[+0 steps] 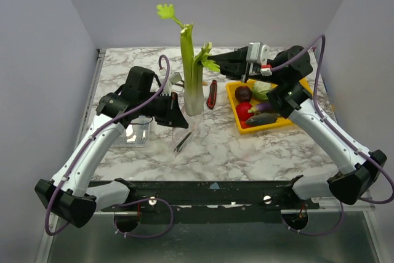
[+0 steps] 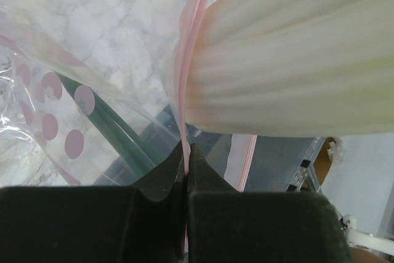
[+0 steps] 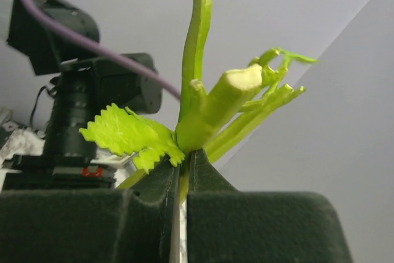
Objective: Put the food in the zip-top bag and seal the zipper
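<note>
We are pinching the zipper (image 2: 184,72) with our left gripper (image 2: 186,152), jaws clamping its pink strip. Right of the zipper, a pale, ribbed celery (image 2: 295,60) is crowding close. Left of it, the zip-top bag (image 2: 74,143) is showing pink-dotted clear film.

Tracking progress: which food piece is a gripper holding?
The tall celery stalk, upright between the fingers of the right gripper; the eggplant and other pieces lie in the yellow tray.

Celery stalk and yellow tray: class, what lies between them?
A red-and-black utility knife lies between celery stalk and yellow tray; the top external view shows it.
</note>
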